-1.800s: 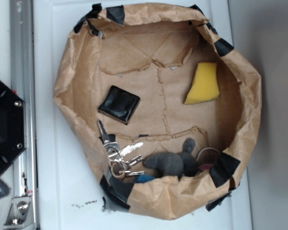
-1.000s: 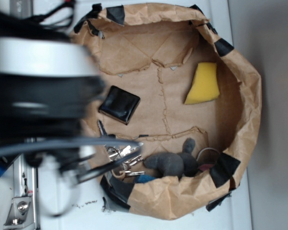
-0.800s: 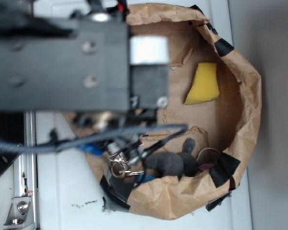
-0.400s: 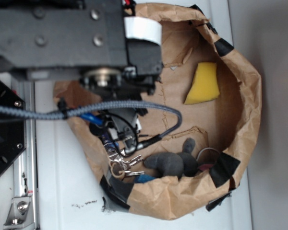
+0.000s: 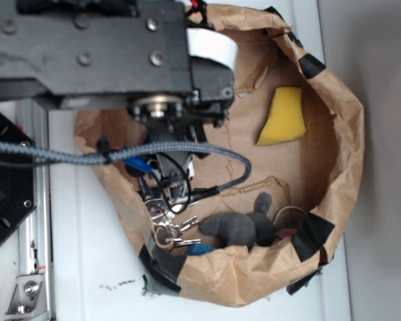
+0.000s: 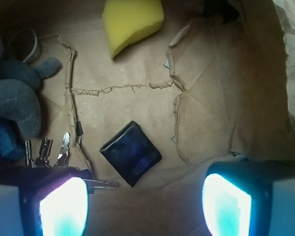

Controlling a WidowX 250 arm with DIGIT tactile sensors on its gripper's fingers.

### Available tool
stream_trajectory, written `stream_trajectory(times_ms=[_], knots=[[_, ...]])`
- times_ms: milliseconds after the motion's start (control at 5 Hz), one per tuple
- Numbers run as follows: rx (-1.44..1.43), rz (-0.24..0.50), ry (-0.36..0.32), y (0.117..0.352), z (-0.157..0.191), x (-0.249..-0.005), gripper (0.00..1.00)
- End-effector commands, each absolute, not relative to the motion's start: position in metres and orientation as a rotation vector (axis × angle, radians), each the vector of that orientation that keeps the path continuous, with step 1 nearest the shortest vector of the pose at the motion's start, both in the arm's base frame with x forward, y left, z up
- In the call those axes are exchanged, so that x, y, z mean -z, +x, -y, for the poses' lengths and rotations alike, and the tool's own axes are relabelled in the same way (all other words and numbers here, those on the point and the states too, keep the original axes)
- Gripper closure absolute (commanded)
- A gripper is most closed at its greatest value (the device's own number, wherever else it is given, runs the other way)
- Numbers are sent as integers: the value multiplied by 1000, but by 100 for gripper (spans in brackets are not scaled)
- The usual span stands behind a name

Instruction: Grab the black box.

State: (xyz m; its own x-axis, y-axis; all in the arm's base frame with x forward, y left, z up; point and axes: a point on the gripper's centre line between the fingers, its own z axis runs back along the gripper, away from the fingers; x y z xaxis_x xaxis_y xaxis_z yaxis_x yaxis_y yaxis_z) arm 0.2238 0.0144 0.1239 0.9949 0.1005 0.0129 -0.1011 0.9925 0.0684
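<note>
arm (image 5: 100, 53) over paper bag (image 5: 341, 127) left half | yellow sponge (image 5: 282, 117) upper right | grey plush (image 5: 240, 227), keys (image 5: 170, 231) at bottom

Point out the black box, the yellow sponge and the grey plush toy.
black box (image 6: 131, 153): wrist view, middle of its glossy top.
yellow sponge (image 6: 130, 20): wrist view, middle of its face.
grey plush toy (image 5: 239, 227): exterior view, middle of its body.
</note>
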Motion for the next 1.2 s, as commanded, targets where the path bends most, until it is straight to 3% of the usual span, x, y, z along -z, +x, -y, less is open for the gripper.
stream_trajectory(times_ms=[0, 200, 400, 800, 1000], knots=[[-93, 46, 70, 230, -17, -132, 0], [-93, 46, 70, 230, -17, -132, 0], [61, 135, 105, 235, -9, -111, 0], [291, 102, 98, 236, -13, -82, 0], [342, 35, 80, 234, -22, -71, 0]])
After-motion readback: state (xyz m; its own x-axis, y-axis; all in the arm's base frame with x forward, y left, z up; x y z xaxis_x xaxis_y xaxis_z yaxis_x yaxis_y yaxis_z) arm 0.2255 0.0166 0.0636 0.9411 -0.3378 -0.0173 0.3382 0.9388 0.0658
